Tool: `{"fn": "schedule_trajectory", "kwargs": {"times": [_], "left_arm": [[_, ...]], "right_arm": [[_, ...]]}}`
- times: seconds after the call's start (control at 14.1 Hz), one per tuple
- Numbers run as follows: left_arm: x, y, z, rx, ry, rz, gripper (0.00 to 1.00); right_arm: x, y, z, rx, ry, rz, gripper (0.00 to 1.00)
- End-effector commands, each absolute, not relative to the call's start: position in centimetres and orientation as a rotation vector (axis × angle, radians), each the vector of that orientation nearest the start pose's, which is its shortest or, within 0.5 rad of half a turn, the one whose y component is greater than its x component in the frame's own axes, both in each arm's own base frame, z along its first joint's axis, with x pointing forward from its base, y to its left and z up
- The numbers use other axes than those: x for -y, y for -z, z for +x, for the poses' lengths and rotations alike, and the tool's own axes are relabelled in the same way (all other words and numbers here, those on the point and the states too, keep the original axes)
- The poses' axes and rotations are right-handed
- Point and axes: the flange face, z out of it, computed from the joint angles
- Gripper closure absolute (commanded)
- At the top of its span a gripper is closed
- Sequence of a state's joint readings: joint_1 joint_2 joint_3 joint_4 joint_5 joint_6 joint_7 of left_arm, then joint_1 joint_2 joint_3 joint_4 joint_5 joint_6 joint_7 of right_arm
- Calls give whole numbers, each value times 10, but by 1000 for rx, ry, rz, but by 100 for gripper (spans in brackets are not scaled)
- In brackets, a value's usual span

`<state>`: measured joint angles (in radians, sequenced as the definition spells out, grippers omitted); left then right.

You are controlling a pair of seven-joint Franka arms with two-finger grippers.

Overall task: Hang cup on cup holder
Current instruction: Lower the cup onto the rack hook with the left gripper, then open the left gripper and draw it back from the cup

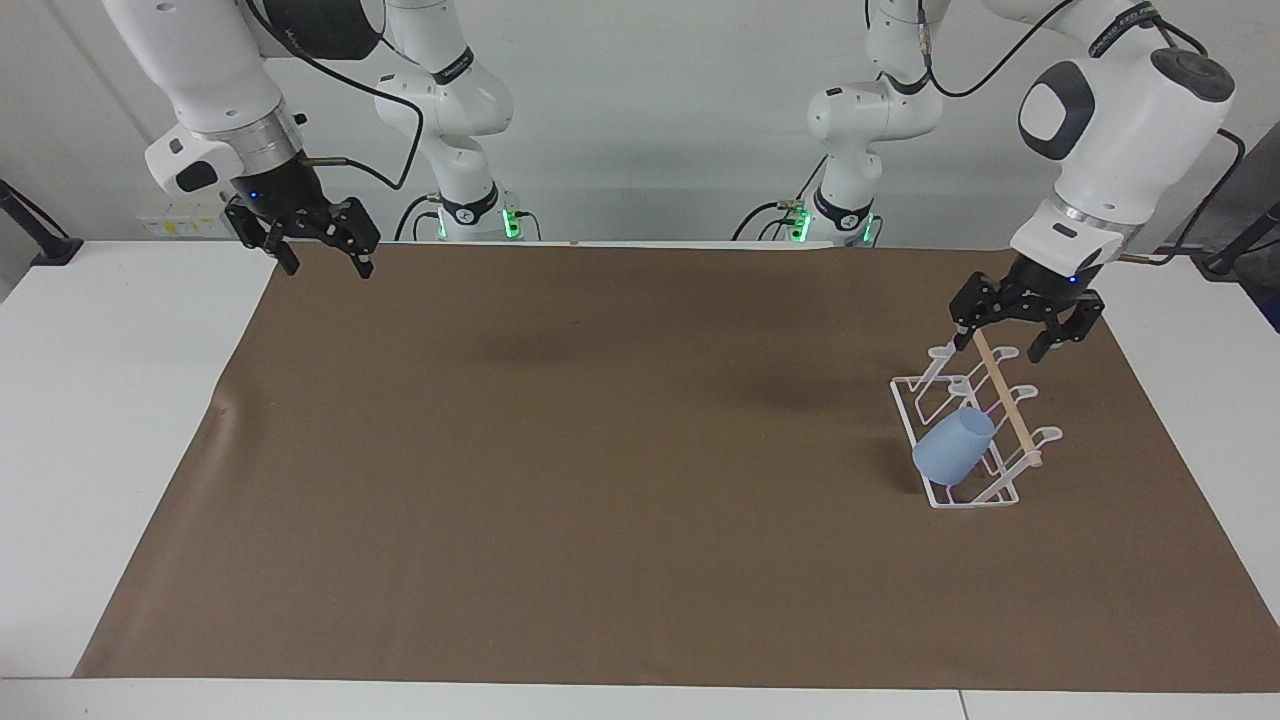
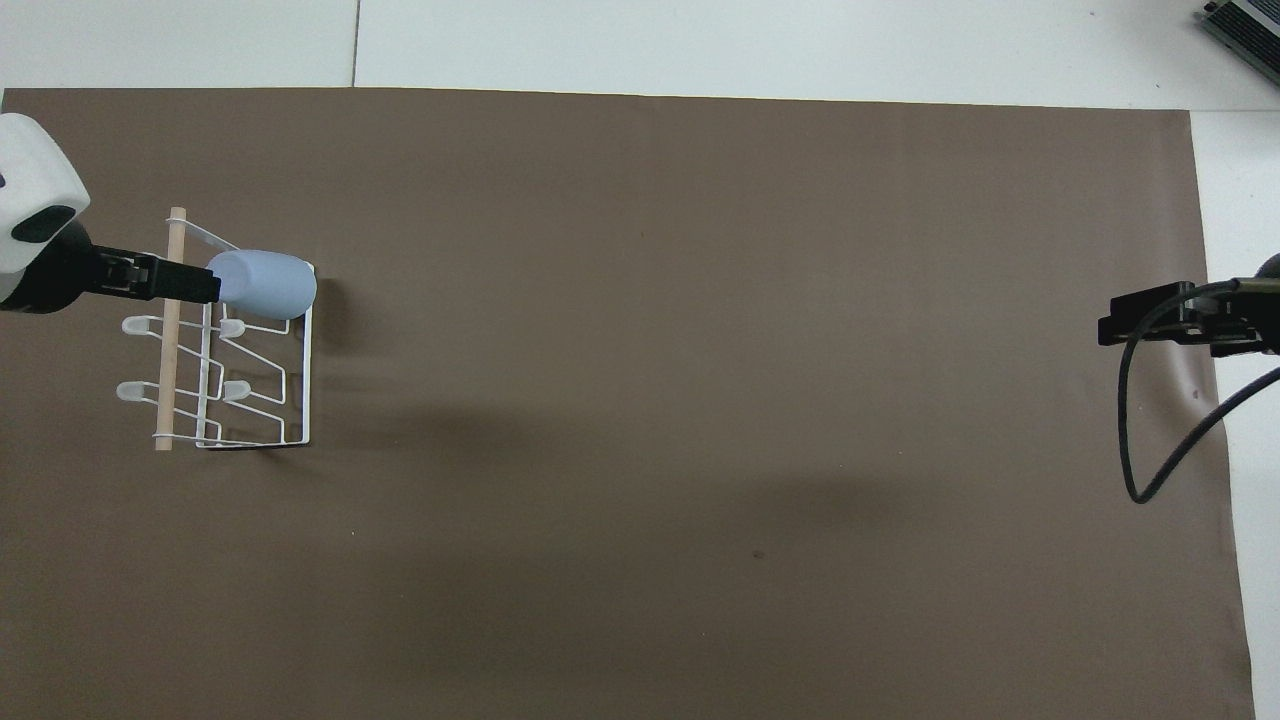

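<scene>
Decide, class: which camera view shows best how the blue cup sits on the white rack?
The facing view: the cup hangs tilted on a prong of the rack. The overhead view shows only its side, not the tilt.

My arms: glossy white rounded shells, dark grey joint caps, silver wrist rings, looping black cables, green base lights; each black end effector (image 1: 1026, 334) (image 1: 316, 247) carries a blue light.
</scene>
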<state>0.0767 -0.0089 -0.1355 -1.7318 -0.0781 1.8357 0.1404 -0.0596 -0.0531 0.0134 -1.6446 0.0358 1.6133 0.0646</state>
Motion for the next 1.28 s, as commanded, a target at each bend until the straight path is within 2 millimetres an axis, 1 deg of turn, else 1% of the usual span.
{"fn": "schedule_trajectory", "kwargs": {"times": [0.0,0.07,0.14,0.21,0.28,0.35,0.5,0.64,0.78,0.85,0.92,0.99,1.06,1.13,1.21], "left_arm": [[48,-598,558,-128,66,-3182,0],[59,-600,552,-146,16,-3180,0],[63,-606,545,-160,-18,-3177,0],[63,-607,540,-161,-69,-3174,0],[63,-612,536,-166,-108,-3173,0],[64,-622,533,-166,-121,-3175,0],[64,-640,530,-144,-104,-3184,0],[56,-644,528,-102,-128,-3184,0],[50,-656,523,-78,-50,-3184,0],[51,-650,524,-74,-35,-3184,0],[53,-646,521,-54,-9,-3182,0],[58,-644,519,-43,0,-3179,0],[60,-641,519,-71,1,-3172,0],[60,-642,520,-73,19,-3168,0],[55,-643,521,-63,34,-3167,0]], "right_arm": [[33,-626,534,-168,22,-3120,0],[33,-627,534,-168,27,-3120,0],[31,-628,535,-168,38,-3114,0],[30,-628,535,-166,43,-3105,0],[30,-627,535,-166,34,-3105,0],[25,-628,533,-156,27,-3106,0],[24,-628,534,-151,29,-3106,0],[25,-628,534,-153,29,-3106,0],[24,-628,534,-153,29,-3106,0],[24,-628,534,-153,29,-3106,0],[24,-628,534,-153,26,-3106,0],[24,-628,534,-153,29,-3106,0],[25,-628,534,-156,29,-3106,0],[25,-628,533,-156,26,-3106,0],[24,-628,534,-153,29,-3106,0]]}}
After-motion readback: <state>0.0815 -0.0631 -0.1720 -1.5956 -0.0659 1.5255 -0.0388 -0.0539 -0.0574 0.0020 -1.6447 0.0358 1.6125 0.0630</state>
